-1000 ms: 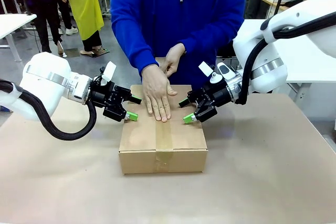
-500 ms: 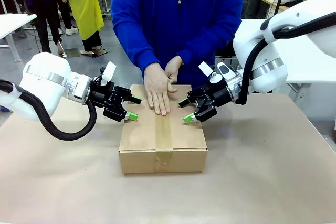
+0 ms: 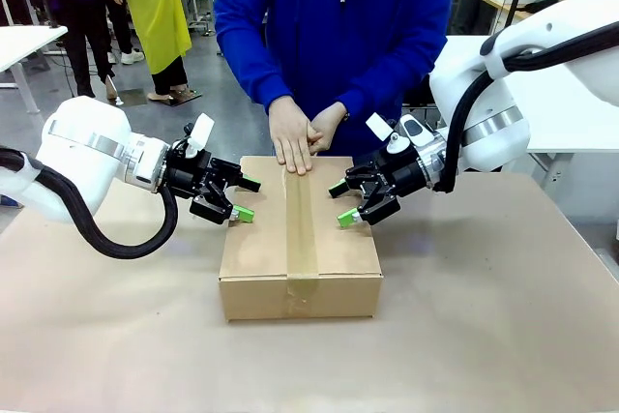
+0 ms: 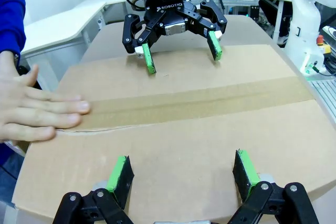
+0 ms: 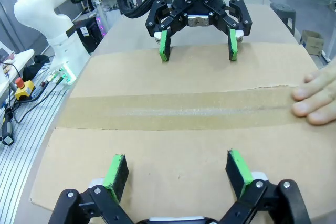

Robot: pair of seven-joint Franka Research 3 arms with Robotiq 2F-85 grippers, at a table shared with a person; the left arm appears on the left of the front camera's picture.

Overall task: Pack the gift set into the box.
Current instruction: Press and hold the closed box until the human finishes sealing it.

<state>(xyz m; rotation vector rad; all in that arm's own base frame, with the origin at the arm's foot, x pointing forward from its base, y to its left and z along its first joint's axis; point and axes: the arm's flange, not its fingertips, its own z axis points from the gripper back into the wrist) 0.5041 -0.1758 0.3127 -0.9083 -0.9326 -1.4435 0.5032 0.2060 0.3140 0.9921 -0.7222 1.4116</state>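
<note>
- The left pincer (image 3: 244, 197) is held open and empty, its 2 green pads (image 4: 119, 174) poised at the left top edge of the box (image 3: 261, 249); whether the lower pad touches the cardboard cannot be told.
- The box is seen closed on the table (image 3: 484, 336), its flaps down and a strip of tape (image 3: 301, 224) run along the centre seam and over the near side.
- The gift set is judged to be inside, hidden by the shut flaps.
- At the far end of the seam, the tape is pressed down by the person's hand (image 3: 291, 137), with the other hand (image 3: 327, 126) just behind it.
- The right pincer (image 3: 342, 202) is likewise held open and empty, at the right top edge of the box, facing the left pincer across the lid.
- The step in hand is judged to be the sealing; it would be done well if both flaps were kept flat and level from either side while the tape is smoothed.
- The pads should be kept clear of the tape strip and of the person's fingers (image 4: 63, 109), and pressure should be light, so that the lid is not dented.
- The box should not be shifted until the hands are lifted away.
</note>
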